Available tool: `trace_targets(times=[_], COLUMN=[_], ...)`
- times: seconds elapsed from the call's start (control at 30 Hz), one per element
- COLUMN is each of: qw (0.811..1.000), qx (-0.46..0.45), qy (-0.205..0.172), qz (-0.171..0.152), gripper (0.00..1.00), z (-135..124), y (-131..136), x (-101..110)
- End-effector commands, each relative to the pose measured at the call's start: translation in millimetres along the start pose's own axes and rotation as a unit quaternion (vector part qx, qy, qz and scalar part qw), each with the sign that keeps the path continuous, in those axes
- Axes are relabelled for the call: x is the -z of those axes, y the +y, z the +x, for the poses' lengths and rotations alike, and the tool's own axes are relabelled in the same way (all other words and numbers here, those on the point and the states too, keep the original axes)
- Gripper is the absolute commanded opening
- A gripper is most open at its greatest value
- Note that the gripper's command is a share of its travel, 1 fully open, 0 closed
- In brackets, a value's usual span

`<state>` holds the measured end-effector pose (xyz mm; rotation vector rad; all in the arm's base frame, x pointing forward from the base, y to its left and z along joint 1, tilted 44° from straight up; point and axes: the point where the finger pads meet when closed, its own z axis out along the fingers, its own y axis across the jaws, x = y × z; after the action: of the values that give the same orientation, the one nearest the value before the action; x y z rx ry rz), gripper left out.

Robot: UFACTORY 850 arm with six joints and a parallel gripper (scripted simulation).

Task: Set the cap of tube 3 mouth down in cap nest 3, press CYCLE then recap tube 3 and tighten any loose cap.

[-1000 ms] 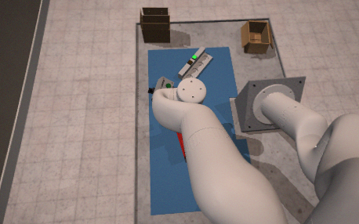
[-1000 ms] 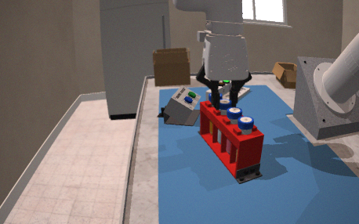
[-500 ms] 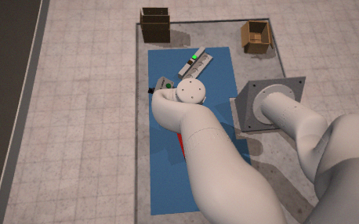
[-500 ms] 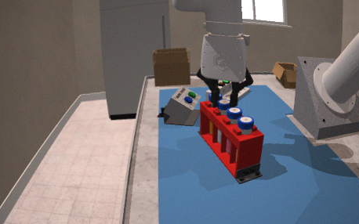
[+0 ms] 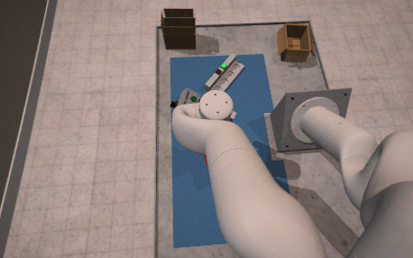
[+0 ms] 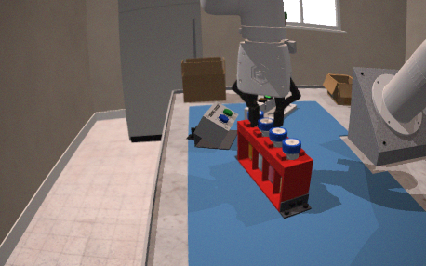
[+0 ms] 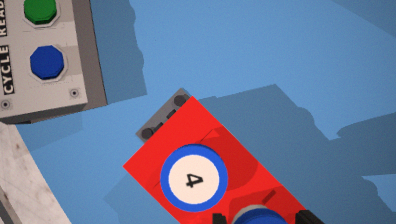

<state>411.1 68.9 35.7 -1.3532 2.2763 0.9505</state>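
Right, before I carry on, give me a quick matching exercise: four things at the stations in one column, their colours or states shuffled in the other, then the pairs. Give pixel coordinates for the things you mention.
1. CYCLE key (image 6: 223,118) (image 7: 47,62)
2. Green lamp (image 5: 224,66) (image 6: 268,97)
3. Amber lamp (image 5: 218,71) (image 6: 261,99)
4. Decapping station (image 5: 206,160) (image 6: 296,181) (image 7: 175,130)

A. Unlit
B. Red
C. Lit
D. Blue

Pairs: 1-D, 2-C, 3-A, 4-B

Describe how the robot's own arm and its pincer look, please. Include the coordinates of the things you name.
The arm (image 5: 257,180) (image 6: 265,14) is smooth and off-white, with rounded, tube-like sections. The pincer (image 6: 266,118) (image 7: 261,220) has a pale, tapered housing with a faint dark emblem and small screws, plus slim black fingers.
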Motion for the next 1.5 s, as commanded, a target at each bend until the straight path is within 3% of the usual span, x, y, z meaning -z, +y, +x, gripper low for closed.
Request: trace_targets(times=[0.0,0.1,0.27,0.37,0.43,0.5,0.6,0.63,0.67,0.7,0.73,0.77,0.83,0.9,0.93,0.97,1.0,1.07,1.4,1.43,1.47], qw=[1.000,0.992,0.986,0.959,0.958,0.933,0.914,0.898,0.897,0.877,0.877,0.857,0.857,0.811,0.811,0.786,0.786,0.744,0.739,0.739,0.739], qx=[0.000,0.125,0.166,0.282,0.288,0.359,0.405,0.440,0.443,0.480,0.480,0.516,0.516,0.585,0.585,0.619,0.619,0.668,0.674,0.674,0.674], qy=[0.000,0.000,0.000,0.000,0.000,0.000,0.000,0.000,0.000,0.000,0.000,0.000,0.000,0.000,0.000,0.000,0.000,0.001,0.000,0.000,0.000], qz=[0.001,0.001,0.001,0.000,0.001,0.000,0.001,0.000,0.001,0.001,0.001,0.001,0.001,0.001,0.001,0.000,0.001,0.000,0.000,0.000,0.000], gripper=[0.46,0.46,0.46,0.46,0.46,0.46,0.46,0.46,0.46,0.46,0.46,0.46,0.46,0.46,0.46,0.46,0.46,0.46,0.46,0.00,0.00], z=[-0.2,-0.2,-0.2,-0.3,-0.2,-0.3,-0.2,-0.3,-0.2,-0.3,-0.2,-0.3,-0.3,-0.3,-0.2,-0.3,-0.2,-0.3,-0.2,-0.2,-0.2], y=[-0.5,-0.6,-0.6,-0.6,-0.6,-0.6,-0.6,-0.6,-0.6,-0.6,-0.6,-0.6,-0.6,-0.6,-0.6,-0.6,-0.6,-0.6,-0.6,-0.5,-0.5], x=[0.6,1.1,1.1,1.2,1.1,1.2,1.1,1.2,1.1,1.2,1.1,1.2,1.2,1.2,1.1,1.2,1.1,1.2,1.1,1.1,1.1])
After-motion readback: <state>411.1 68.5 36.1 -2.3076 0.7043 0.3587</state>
